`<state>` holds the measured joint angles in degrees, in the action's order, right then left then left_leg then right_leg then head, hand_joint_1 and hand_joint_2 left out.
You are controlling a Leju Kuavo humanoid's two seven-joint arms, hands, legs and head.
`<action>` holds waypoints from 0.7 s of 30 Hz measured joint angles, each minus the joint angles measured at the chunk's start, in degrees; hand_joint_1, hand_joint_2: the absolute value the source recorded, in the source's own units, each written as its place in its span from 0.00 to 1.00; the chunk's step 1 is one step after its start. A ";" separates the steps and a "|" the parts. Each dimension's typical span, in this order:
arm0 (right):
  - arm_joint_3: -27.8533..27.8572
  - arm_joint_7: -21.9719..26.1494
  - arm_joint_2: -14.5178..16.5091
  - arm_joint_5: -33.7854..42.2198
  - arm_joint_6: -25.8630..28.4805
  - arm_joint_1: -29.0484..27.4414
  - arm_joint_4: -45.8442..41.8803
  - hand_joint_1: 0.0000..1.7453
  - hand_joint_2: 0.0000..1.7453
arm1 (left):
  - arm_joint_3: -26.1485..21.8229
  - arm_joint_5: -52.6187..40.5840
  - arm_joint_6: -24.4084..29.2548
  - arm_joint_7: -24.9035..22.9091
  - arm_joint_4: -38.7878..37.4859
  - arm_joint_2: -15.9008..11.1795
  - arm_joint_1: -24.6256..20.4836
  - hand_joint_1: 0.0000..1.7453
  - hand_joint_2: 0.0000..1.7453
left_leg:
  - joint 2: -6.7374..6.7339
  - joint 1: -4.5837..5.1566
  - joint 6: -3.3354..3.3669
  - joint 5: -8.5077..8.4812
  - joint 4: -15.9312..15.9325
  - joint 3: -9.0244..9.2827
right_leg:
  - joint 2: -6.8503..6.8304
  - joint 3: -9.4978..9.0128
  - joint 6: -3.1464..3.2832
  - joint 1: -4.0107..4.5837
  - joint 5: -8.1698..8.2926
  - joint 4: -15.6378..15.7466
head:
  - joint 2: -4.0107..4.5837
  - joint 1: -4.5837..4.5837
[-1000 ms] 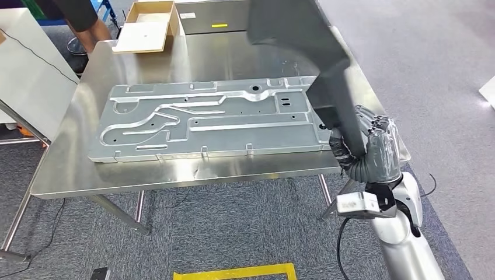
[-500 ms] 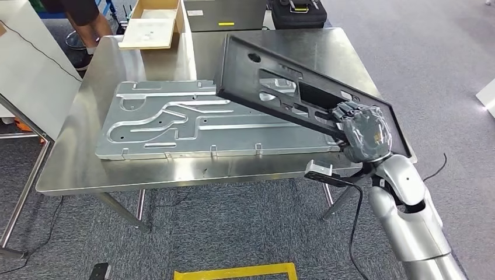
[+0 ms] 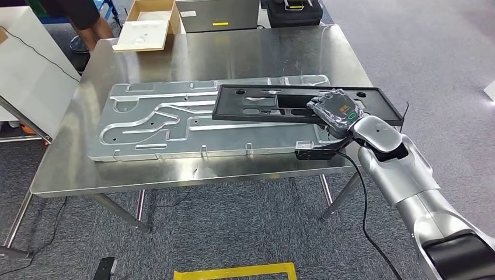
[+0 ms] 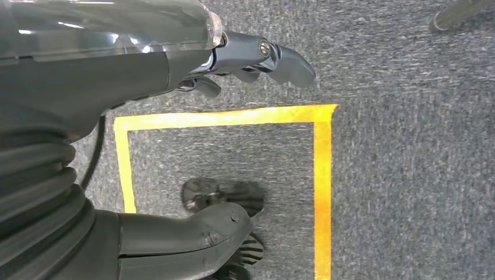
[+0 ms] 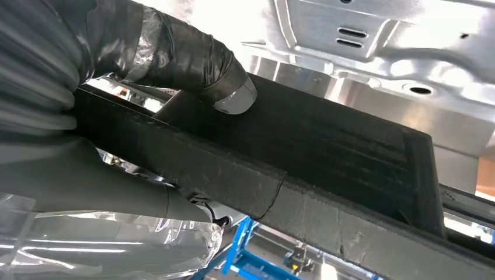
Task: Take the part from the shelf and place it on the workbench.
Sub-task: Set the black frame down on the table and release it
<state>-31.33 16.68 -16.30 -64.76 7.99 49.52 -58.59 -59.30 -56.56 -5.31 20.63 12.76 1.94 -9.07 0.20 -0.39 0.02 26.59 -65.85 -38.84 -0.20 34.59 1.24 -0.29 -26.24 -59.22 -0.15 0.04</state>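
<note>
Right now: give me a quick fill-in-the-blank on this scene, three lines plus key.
1. The black panel is gripped by the robot's ____ hand.
2. The black panel lies over a stamped ____ plate on the steel workbench.
3. The left hand hangs over floor marked with ____ tape.

Missing words: right; metal; yellow

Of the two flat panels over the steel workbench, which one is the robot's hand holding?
The black rectangular plastic frame panel, gripped by one long edge by the right hand. The larger silver stamped metal panel lies flat on the workbench beneath, with no hand on it.
</note>
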 joint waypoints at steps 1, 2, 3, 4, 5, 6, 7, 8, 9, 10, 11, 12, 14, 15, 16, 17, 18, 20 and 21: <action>-0.75 0.02 0.23 0.03 0.05 0.78 1.00 1.00 1.00 | 0.01 0.09 -0.01 0.01 0.00 -0.03 -0.02 0.00 1.00 | 0.03 0.10 0.25 -1.30 3.46 1.59 | 0.08 0.04 -0.11 0.12 -0.15 -0.18 | 0.00 -0.01; -1.47 -0.02 0.48 0.05 0.19 1.53 2.01 1.00 1.00 | 0.03 0.15 -0.02 0.01 -0.01 -0.04 -0.02 0.00 1.00 | 0.04 0.20 0.45 -1.83 5.65 2.58 | 0.14 0.14 -0.27 0.22 -0.21 -0.28 | 0.00 0.00; -2.13 -0.13 0.77 0.06 0.45 2.14 3.08 1.00 1.00 | 0.04 0.17 -0.02 0.02 -0.01 -0.05 0.00 0.00 1.00 | 0.05 0.29 0.57 -1.64 6.46 2.97 | 0.19 0.24 -0.47 0.30 -0.22 -0.30 | 0.00 0.00; -2.69 -0.28 1.05 0.07 0.84 2.65 4.20 1.00 1.00 | 0.07 0.19 -0.03 0.04 -0.02 -0.04 0.04 0.00 1.00 | 0.03 0.29 0.68 -1.61 6.80 3.06 | 0.23 0.32 -0.69 0.35 -0.18 -0.28 | 0.00 0.00; -3.11 -0.41 1.32 0.09 1.25 2.99 5.21 1.00 1.00 | 0.09 0.19 -0.03 0.05 -0.02 -0.03 0.07 0.00 1.00 | -0.01 0.13 0.88 -1.67 6.98 3.12 | 0.24 0.36 -0.95 0.32 -0.26 -0.25 | 0.00 0.01; -3.44 -0.50 1.64 0.15 1.79 3.28 6.20 1.00 1.00 | 0.14 0.19 -0.03 0.07 -0.01 -0.03 0.06 0.00 1.00 | -0.02 -0.02 1.14 -1.79 7.26 3.27 | 0.24 0.48 -1.22 0.28 -0.67 -0.65 | 0.00 -0.01; -3.70 -0.51 1.93 0.25 2.43 3.64 7.15 1.00 1.00 | 0.23 0.19 -0.03 0.08 -0.01 -0.02 0.00 0.00 1.00 | -0.04 -0.18 1.43 -1.92 7.54 3.43 | 0.25 0.99 -1.49 0.20 -1.58 -1.91 | 0.00 -0.01; -3.89 -0.49 2.17 0.36 3.02 3.97 7.93 1.00 1.00 | 0.33 0.19 -0.03 0.09 -0.01 -0.02 -0.08 0.00 1.00 | -0.06 -0.30 1.67 -2.01 7.76 3.57 | 0.24 1.76 -1.72 0.09 -2.75 -3.72 | 0.00 -0.01; -4.02 -0.46 2.37 0.46 3.55 4.24 8.52 1.00 1.00 | 0.41 0.18 -0.03 0.09 0.00 -0.02 -0.15 0.00 1.00 | -0.05 -0.29 1.80 -2.04 7.81 3.61 | 0.23 2.48 -1.88 -0.01 -3.78 -5.46 | 0.00 -0.02; -4.10 -0.44 2.47 0.53 3.88 4.42 8.90 1.00 1.00 | 0.46 0.18 -0.03 0.09 0.00 -0.02 -0.19 0.00 1.00 | -0.05 -0.29 1.86 -2.04 7.80 3.61 | 0.24 3.11 -1.97 -0.08 -4.53 -6.82 | 0.00 -0.02; -4.12 -0.44 2.49 0.56 3.98 4.49 9.02 1.00 1.00 | 0.48 0.17 -0.03 0.09 0.00 -0.02 -0.20 0.00 1.00 | -0.05 -0.29 1.87 -2.03 7.79 3.61 | 0.23 3.39 -2.01 -0.11 -4.82 -7.41 | 0.00 -0.02; -4.13 -0.44 2.50 0.57 4.02 4.50 9.06 1.00 1.00 | 0.49 0.18 -0.03 0.09 0.00 -0.02 -0.20 0.00 1.00 | -0.05 -0.29 1.87 -2.03 7.79 3.61 | 0.23 3.48 -2.02 -0.12 -4.92 -7.62 | 0.00 -0.02; -4.26 -0.44 2.67 0.66 4.81 4.67 10.08 1.00 1.00 | 0.56 0.16 -0.02 0.09 -0.01 -0.02 -0.18 0.00 1.00 | -0.03 -0.28 1.94 -1.98 7.78 3.63 | 0.23 5.32 -2.23 -0.28 -6.31 -11.34 | 0.00 -0.01; -4.36 -0.44 2.88 0.72 5.57 4.77 11.18 1.00 1.00 | 0.68 0.14 -0.01 0.09 -0.02 -0.02 -0.14 0.00 1.00 | 0.03 -0.29 1.96 -1.93 7.73 3.65 | 0.23 6.61 -2.41 -0.44 -6.78 -13.67 | 0.00 -0.01; -4.47 -0.32 3.32 0.91 6.84 5.03 12.93 1.00 1.00 | 0.87 0.05 -0.03 0.15 -0.02 -0.02 -0.11 0.00 1.00 | 0.11 -0.33 1.87 -1.73 7.52 3.72 | 0.20 6.48 -2.61 -0.70 -5.32 -12.84 | 0.00 -0.01; -4.52 -0.10 3.81 1.15 8.13 5.29 14.67 1.00 1.00 | 1.09 -0.06 -0.06 0.26 -0.02 -0.02 -0.10 0.00 1.00 | 0.18 -0.37 1.68 -1.49 7.27 3.77 | 0.16 5.42 -2.70 -0.91 -3.38 -10.02 | 0.00 -0.01; -4.56 0.17 4.41 1.44 9.43 5.67 16.45 1.00 1.00 | 1.30 -0.17 -0.11 0.41 -0.02 -0.03 -0.15 0.00 1.00 | 0.23 -0.31 1.37 -1.25 6.95 3.72 | 0.14 3.86 -2.69 -0.95 -1.27 -6.16 | 0.00 -0.01; -4.58 0.69 5.38 1.91 11.10 6.30 19.10 1.00 1.00 | 1.51 -0.32 -0.21 0.71 -0.01 -0.06 -0.26 0.00 1.00 | 0.22 -0.18 0.76 -1.02 6.69 3.56 | 0.21 1.79 -2.35 -0.72 0.41 -1.33 | 0.00 0.01; -4.58 0.82 5.74 1.99 11.42 6.44 20.08 1.00 1.00 | 1.54 -0.34 -0.24 0.79 -0.01 -0.07 -0.30 0.00 1.00 | 0.20 -0.11 0.51 -1.06 6.72 3.51 | 0.28 1.79 -2.09 -0.53 0.32 -1.17 | 0.00 0.01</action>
<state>-35.91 17.50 -10.57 -62.76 19.41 55.96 -38.52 -57.76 -56.90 -5.55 21.43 12.75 1.87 -9.37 0.39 -0.51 0.53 25.53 -59.12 -35.33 0.08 36.38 -0.84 -0.82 -25.92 -60.40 -0.15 0.05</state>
